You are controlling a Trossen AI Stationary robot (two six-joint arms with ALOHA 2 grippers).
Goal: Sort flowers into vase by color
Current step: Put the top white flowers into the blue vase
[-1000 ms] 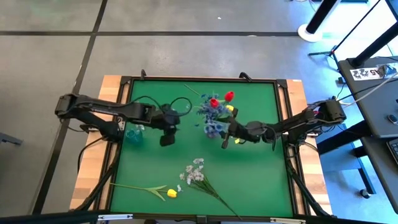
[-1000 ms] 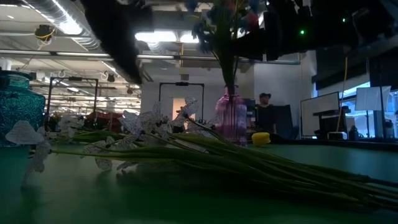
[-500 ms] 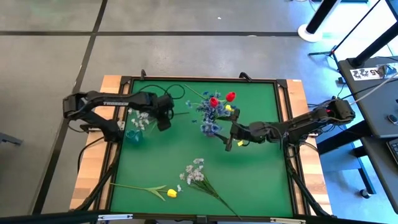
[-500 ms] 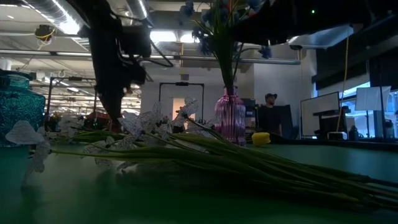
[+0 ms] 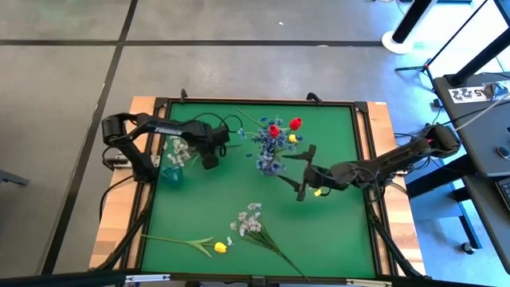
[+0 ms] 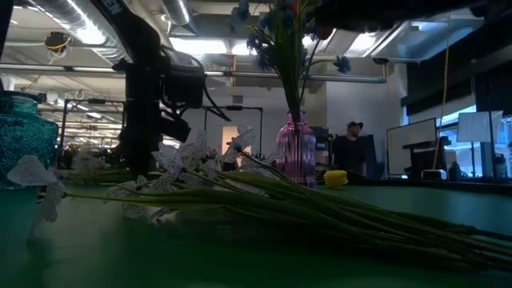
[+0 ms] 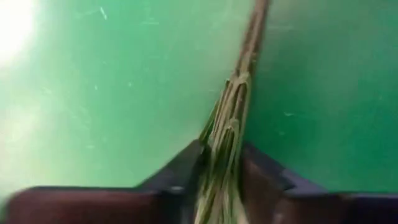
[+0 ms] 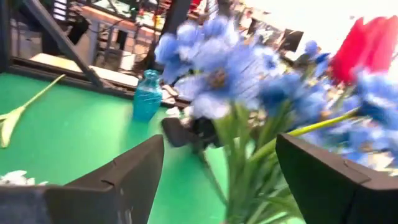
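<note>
The left hand is clamped on a bundle of thin green stems — the white spray, whose blossoms lie just behind the teal vase at the bench's left edge. It looks light and springy, with wiry stems that would bend and fan out, so a grip low on the gathered stems seems soundest; the blossoms look easily crushed. The right hand hangs with fingers spread, empty, just beside the pink vase holding blue sprays and red tulips. A second white spray and a yellow tulip lie flat near the front.
</note>
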